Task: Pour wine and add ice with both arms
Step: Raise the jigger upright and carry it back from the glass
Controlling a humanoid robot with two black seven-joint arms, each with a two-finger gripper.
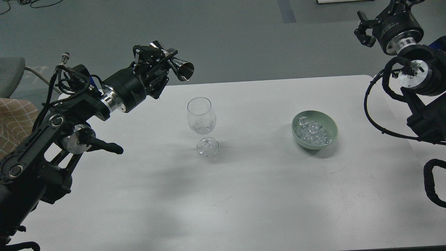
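We are looking at a white table [244,195] filling the lower frame, grey-green floor [226,38] beyond, a checked cushion [14,122] at far left.

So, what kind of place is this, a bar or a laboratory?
Probably a robotics lab set up for a test. A plain white table stands on a bare grey floor with loose cables, and holds only a wine glass and a green bowl of ice.

White table [264,195], grey floor [226,38], checked cloth [14,122] at left edge
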